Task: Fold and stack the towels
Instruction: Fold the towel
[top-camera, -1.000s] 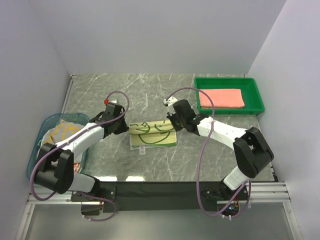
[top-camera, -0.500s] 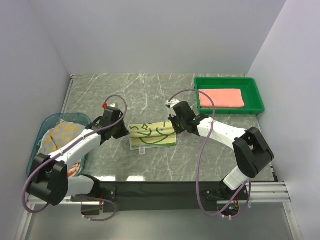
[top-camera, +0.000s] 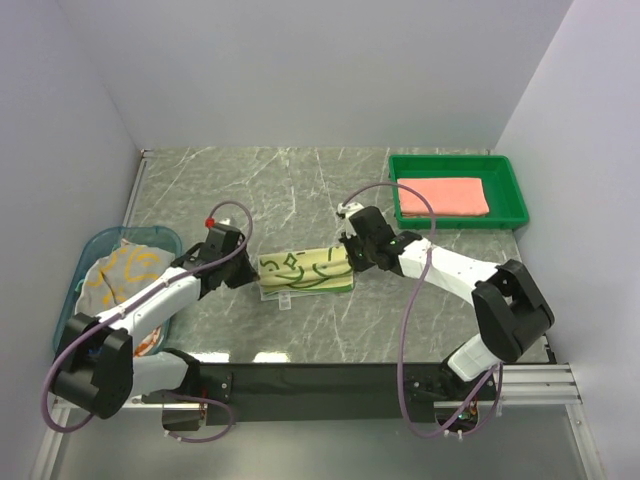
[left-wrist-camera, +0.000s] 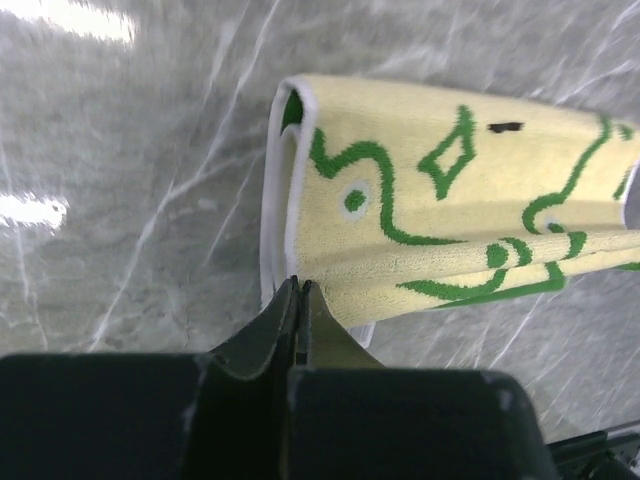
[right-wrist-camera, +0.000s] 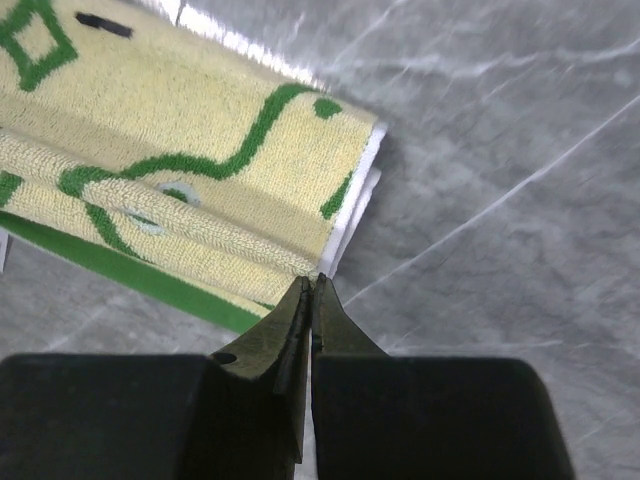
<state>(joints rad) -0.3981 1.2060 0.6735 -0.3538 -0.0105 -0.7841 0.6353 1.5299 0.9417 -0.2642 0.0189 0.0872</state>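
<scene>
Frog towel (top-camera: 305, 271) lies on grey marbled table (top-camera: 300, 185) between white walls (top-camera: 300, 70).

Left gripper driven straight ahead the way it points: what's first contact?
The yellow towel: the left gripper is shut on its near edge, so it would push into the folded cloth at once. Past that, likely the marble table, though depth is unclear.

Fuzzy terry towel (left-wrist-camera: 430, 200), glossy marble table (left-wrist-camera: 120, 150)
</scene>
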